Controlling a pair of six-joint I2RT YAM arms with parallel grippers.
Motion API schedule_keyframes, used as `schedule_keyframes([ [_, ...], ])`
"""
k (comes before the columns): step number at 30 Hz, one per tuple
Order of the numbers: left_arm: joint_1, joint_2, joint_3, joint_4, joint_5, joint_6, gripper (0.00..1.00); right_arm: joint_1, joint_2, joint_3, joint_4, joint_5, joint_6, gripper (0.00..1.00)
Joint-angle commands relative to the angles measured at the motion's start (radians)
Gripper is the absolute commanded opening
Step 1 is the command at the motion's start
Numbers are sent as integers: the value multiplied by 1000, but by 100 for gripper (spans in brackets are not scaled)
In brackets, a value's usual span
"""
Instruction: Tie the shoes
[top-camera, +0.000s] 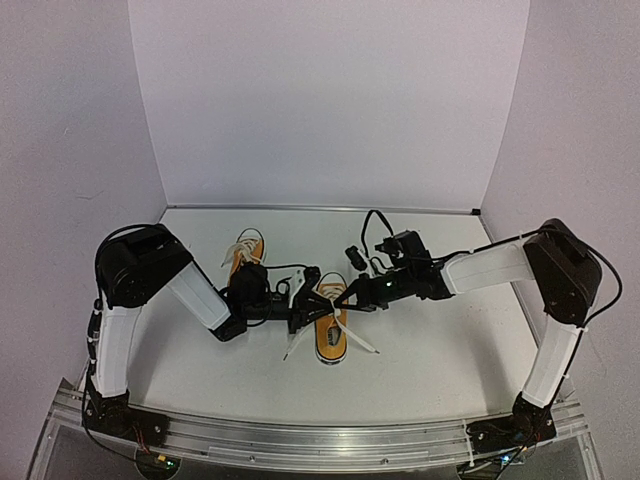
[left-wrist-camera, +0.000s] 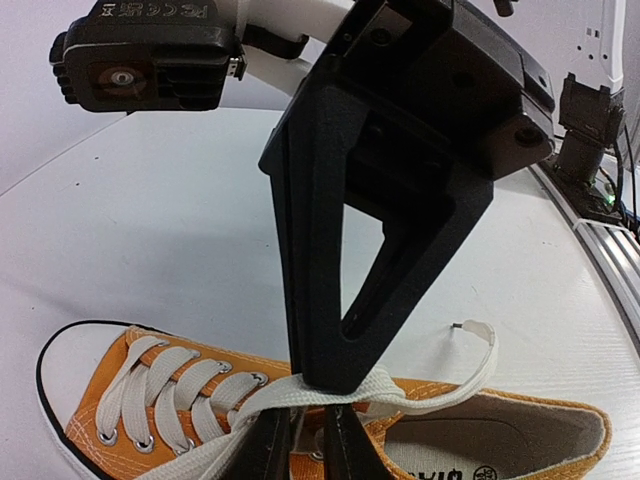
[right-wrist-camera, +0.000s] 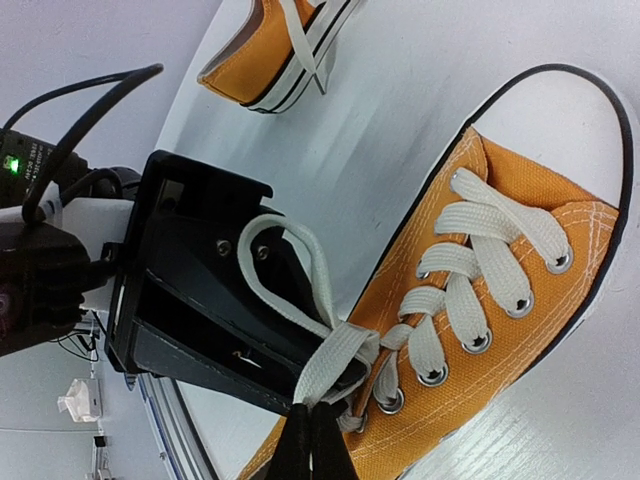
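An orange-yellow sneaker (top-camera: 331, 340) with white laces lies mid-table, heel towards the near edge. It also shows in the left wrist view (left-wrist-camera: 80, 360) and in the right wrist view (right-wrist-camera: 520, 200). My left gripper (top-camera: 308, 308) and right gripper (top-camera: 338, 303) meet tip to tip over its top eyelets. The right gripper (right-wrist-camera: 315, 425) is shut on the white lace (right-wrist-camera: 335, 360), which runs in a loop (right-wrist-camera: 255, 260) across the left gripper's black fingers (right-wrist-camera: 220, 330). The left gripper (left-wrist-camera: 305, 430) is nearly closed, with a lace strand (left-wrist-camera: 440, 395) across its tips. The second sneaker (top-camera: 246, 252) lies behind the left arm.
White walls close the table at the back and both sides. An aluminium rail (top-camera: 320, 440) runs along the near edge. Black cables (top-camera: 375, 225) loop above the right wrist. The right arm's base (left-wrist-camera: 590, 120) stands at the table's edge.
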Motion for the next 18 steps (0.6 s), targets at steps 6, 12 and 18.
schedule_keyframes([
  [6,1,-29,10,-22,-7,4,6,8,-47,13,17,-14,-13,19],
  [12,1,-5,31,1,-1,-13,0,4,-79,4,15,5,-8,23],
  [18,1,-3,33,-5,-2,-7,0,-4,-86,8,14,-8,-12,18],
])
